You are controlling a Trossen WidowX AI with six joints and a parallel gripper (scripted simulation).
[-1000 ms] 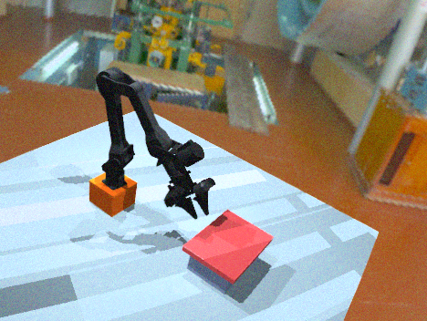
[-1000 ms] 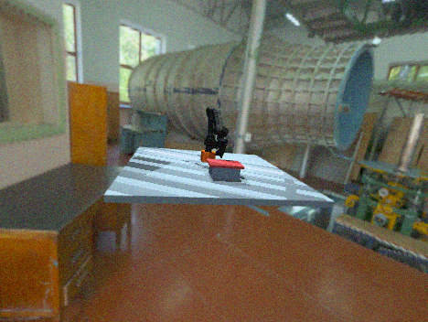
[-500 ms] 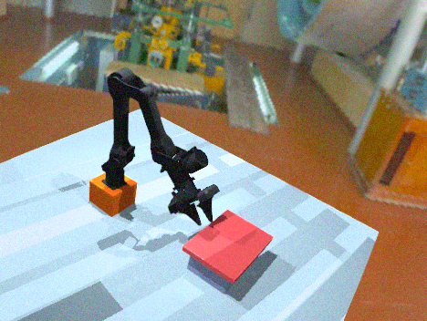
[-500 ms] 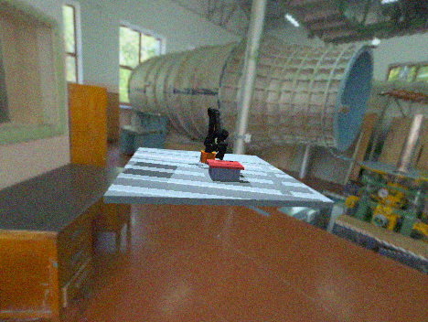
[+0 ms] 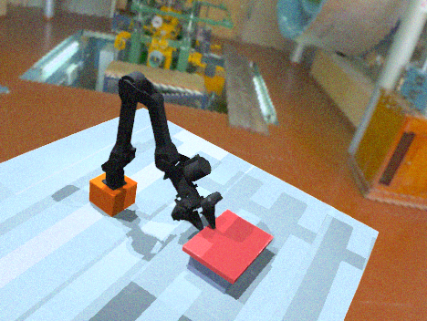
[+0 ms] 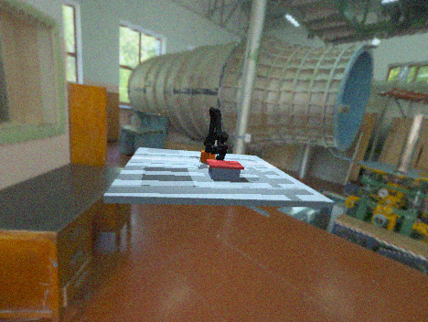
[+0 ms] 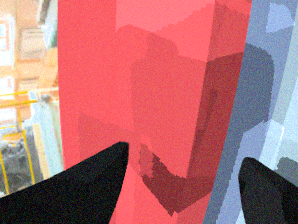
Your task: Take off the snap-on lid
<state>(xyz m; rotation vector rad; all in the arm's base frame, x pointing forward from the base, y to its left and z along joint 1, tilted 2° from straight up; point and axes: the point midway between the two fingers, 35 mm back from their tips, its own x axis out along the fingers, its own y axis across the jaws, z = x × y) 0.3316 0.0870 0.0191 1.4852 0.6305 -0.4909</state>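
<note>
Tool part-way open at near edge of red lid, nothing gripped

Shows tool [image 5: 207,227] [image 6: 220,158] [image 7: 185,160] with fingers about half open, holding nothing. Points down toward the lid from the arm's side. In the top view, places the fingertips at the edge of the red lid [image 5: 233,246] [image 6: 225,165] [image 7: 170,100] facing the arm. Overlaps the lid with one tip there, with the other right by that edge. In the wrist view, puts one finger over red lid surface and the other past the lid's side, with red showing across much of the gap. Cannot tell contact from these angles.

Next outward: see lid on top of blue-grey storage box [image 5: 207,274] [image 6: 225,174], right side up, looking level, overhanging the walls. Not off, not on the table. Find the box directly under the lid, standing on the light, patchy-patterned table [image 5: 46,274] [image 6: 160,199]. Note shadow of arm and tool across the lid top.

Further back: trace black arm [image 5: 160,119] [image 6: 214,123] up, over a high bend and down again to an orange block [image 5: 107,196] [image 6: 207,156] at its foot. Spot block on the same table, apart from the box.
</note>
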